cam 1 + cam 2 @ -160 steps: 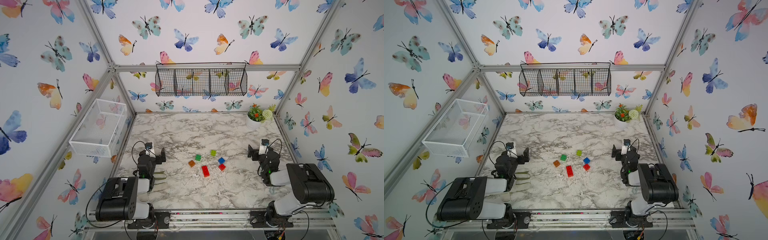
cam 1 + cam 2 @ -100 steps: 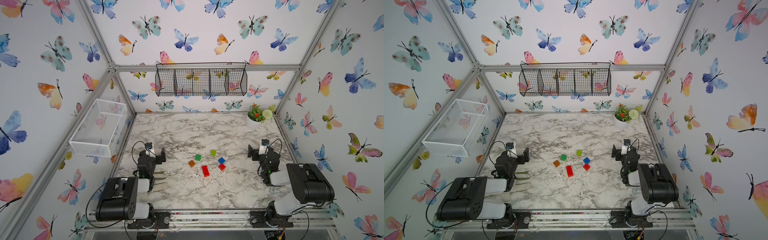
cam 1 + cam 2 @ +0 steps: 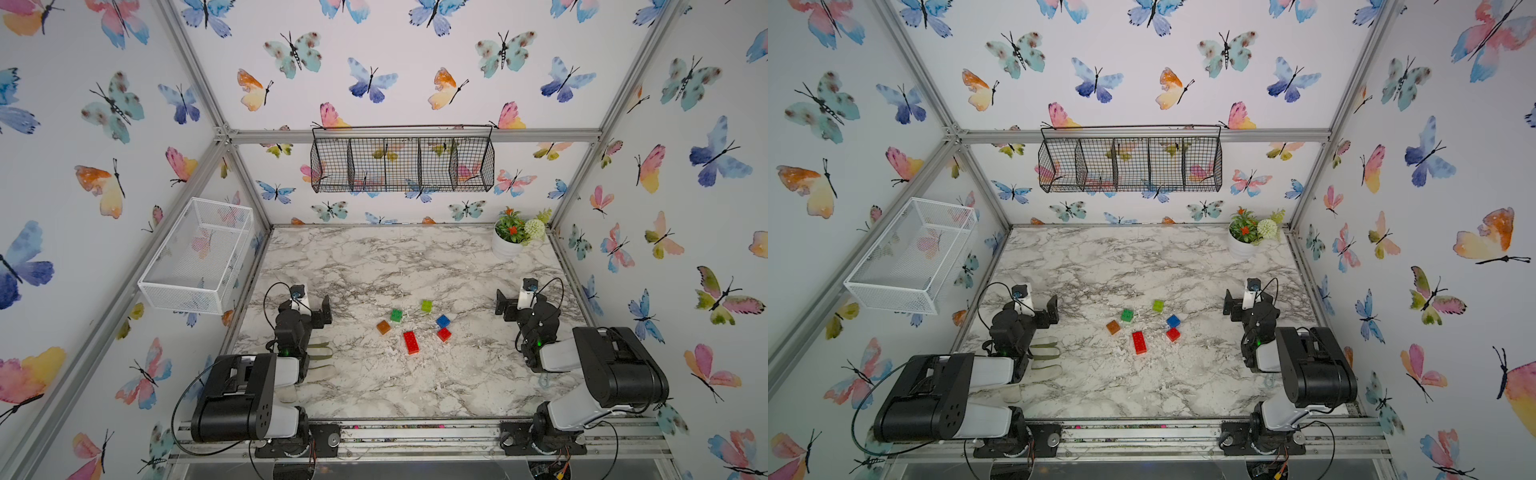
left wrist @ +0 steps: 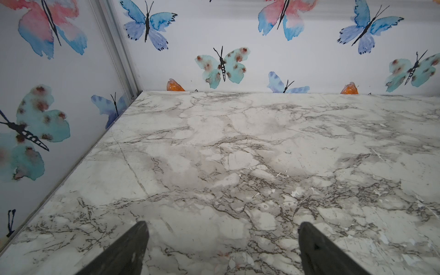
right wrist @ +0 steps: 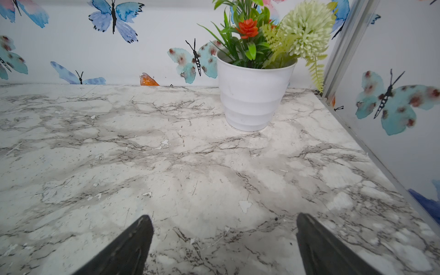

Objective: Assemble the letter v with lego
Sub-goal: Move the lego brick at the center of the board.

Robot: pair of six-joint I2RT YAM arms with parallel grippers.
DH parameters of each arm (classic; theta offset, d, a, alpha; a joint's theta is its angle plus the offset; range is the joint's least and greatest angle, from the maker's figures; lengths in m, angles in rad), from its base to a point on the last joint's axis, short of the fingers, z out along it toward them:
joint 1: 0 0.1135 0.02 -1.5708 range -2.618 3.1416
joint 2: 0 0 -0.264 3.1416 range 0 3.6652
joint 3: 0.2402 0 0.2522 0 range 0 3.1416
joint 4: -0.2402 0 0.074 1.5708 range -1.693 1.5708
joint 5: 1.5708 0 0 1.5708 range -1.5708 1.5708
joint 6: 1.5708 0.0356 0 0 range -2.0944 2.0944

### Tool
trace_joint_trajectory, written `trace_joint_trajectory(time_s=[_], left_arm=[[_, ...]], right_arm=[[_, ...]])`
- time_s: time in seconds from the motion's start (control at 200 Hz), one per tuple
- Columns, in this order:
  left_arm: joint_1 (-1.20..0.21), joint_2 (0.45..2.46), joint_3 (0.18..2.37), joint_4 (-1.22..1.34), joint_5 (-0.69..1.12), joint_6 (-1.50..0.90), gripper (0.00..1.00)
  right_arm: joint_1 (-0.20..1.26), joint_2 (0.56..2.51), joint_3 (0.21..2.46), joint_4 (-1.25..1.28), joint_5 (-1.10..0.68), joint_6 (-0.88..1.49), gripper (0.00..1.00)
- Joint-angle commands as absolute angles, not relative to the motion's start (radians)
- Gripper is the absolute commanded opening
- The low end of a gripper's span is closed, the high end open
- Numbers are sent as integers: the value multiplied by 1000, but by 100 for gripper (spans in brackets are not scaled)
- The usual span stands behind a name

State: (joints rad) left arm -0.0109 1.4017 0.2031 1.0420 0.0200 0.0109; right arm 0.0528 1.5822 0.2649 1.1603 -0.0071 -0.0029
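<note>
Six lego bricks lie apart on the marble table [image 3: 374,266], seen in both top views: a long red one [image 3: 410,342], a square red one [image 3: 444,334], and blue [image 3: 443,321], orange [image 3: 383,327], dark green [image 3: 396,315] and lime green [image 3: 426,306] ones. No joined letter v is in view. My left arm [image 3: 291,328] rests left of the bricks and my right arm [image 3: 534,320] right of them, both well apart from them. The left gripper [image 4: 222,223] and the right gripper [image 5: 223,215] are open over bare marble, with nothing between the fingers.
A white pot of artificial flowers [image 5: 250,100] stands at the back right corner, ahead of the right gripper. A white mesh bin [image 3: 195,257] hangs on the left wall and a black wire basket [image 3: 403,164] on the back wall. Olive strips [image 3: 320,353] lie beside the left arm.
</note>
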Motion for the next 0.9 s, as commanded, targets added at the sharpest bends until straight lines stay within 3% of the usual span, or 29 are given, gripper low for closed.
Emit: trace_joint_trajectory(time_s=[0.0,0.105,0.26,0.395,0.561,0.651,0.751,0.896], left_arm=[[-15,1407,217,1052,-3,6,98],[-18,1393,221,1066,-31,1,98],[-29,1249,367,672,-85,-37,98],[-28,1185,579,240,-220,-483,98],[-57,1269,728,91,62,-466,98],[-163,1339,818,-32,45,-421,98],[-326,1428,899,-148,1,-357,98],[-523,1531,976,-208,94,-271,98]], right_arm=[[49,1585,273,1170,-17,-6,98],[50,1568,282,1170,-2,0,98],[51,1429,479,684,-155,-15,98],[50,1463,610,574,-184,306,98],[49,1518,663,524,-389,327,98],[72,1566,790,230,-373,292,98],[85,1518,742,193,-365,289,98],[91,1458,726,55,-282,310,98]])
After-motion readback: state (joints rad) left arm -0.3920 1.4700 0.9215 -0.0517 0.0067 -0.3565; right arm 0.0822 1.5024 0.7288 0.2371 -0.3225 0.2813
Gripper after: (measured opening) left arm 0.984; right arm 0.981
